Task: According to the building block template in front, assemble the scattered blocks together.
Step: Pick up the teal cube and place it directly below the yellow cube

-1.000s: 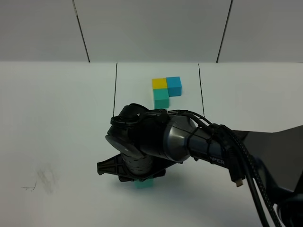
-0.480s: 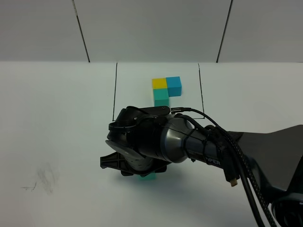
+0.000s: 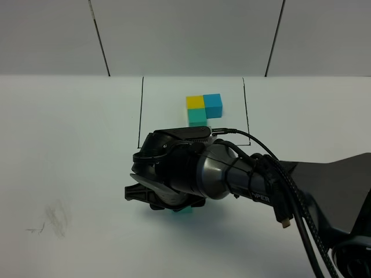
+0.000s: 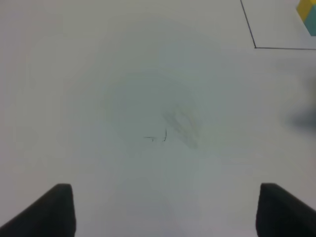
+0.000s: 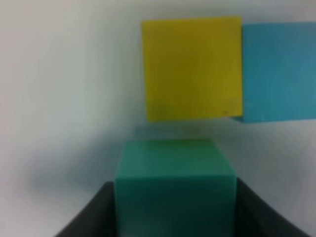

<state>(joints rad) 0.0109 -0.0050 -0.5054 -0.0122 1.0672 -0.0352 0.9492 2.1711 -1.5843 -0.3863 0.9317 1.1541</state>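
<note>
The building block template point(image 3: 197, 117) is a yellow, blue and teal-green L inside the black drawn rectangle point(image 3: 141, 110) at the far middle. My right gripper point(image 5: 175, 210) is shut on the scattered teal-green cube point(image 5: 175, 182), which only peeks out under the arm in the high view point(image 3: 184, 209). Just beyond it, the scattered yellow cube point(image 5: 191, 68) and blue cube point(image 5: 279, 71) lie side by side and touching; a narrow gap separates the teal-green cube from the yellow one. Both are hidden under the arm in the high view. My left gripper point(image 4: 168, 212) is open and empty over bare table.
The right arm point(image 3: 232, 174) with its cables covers the middle of the white table. Faint pencil marks point(image 3: 52, 220) lie at the front left. A corner of the black rectangle point(image 4: 255, 47) and the template's edge point(image 4: 308, 15) show in the left wrist view.
My right gripper has moved a little toward the far side with the teal-green cube in it, closer to the template. The left gripper shows no movement.
</note>
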